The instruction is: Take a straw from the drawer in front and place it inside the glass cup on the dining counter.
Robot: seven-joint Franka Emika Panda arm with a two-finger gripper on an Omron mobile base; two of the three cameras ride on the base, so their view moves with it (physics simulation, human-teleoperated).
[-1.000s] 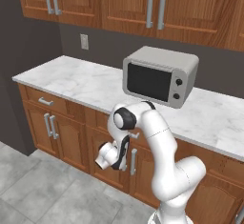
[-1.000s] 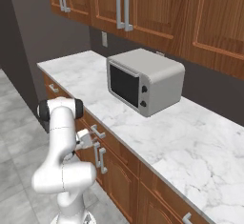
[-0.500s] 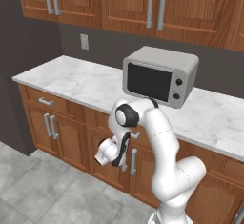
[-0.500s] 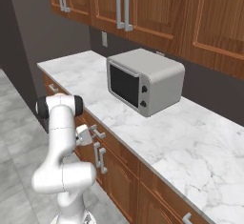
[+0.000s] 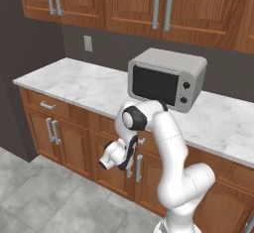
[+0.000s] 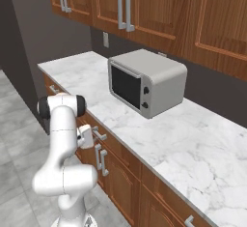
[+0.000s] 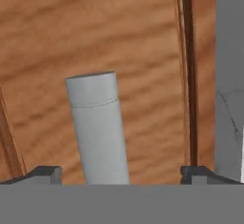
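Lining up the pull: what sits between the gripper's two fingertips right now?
The drawer's silver bar handle stands between the open gripper fingertips in the hand view, brown wood behind it.

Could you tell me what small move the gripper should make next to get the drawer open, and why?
Probably close the gripper on the drawer's handle before pulling. In the hand view the silver bar sits between the two wide-apart fingertips, with the wood drawer front close behind, so the jaws seem to bracket it without gripping yet.
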